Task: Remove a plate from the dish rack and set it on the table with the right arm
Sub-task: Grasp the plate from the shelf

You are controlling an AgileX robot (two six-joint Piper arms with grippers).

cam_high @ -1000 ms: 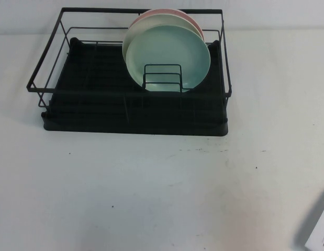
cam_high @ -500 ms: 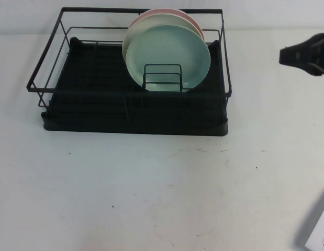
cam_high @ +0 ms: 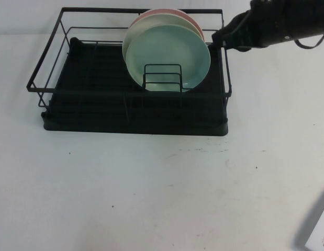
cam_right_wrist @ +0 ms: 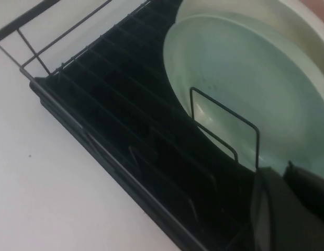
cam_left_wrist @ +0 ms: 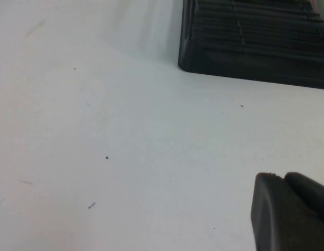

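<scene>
The right hand (cam_high: 220, 40) hovers at the rack's (cam_high: 46, 68) far right corner, beside the plate (cam_high: 169, 55) — grip unreadable. Only the wrist view shows the left hand (cam_left_wrist: 290, 212) — low over the table (cam_left_wrist: 125, 130), grip unclear.

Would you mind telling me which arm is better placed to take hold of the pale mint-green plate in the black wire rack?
The right. The right gripper is at the black wire dish rack's right rim, beside the round pale mint-green plate. The left gripper sits low over the white table, outside the rack.
</scene>
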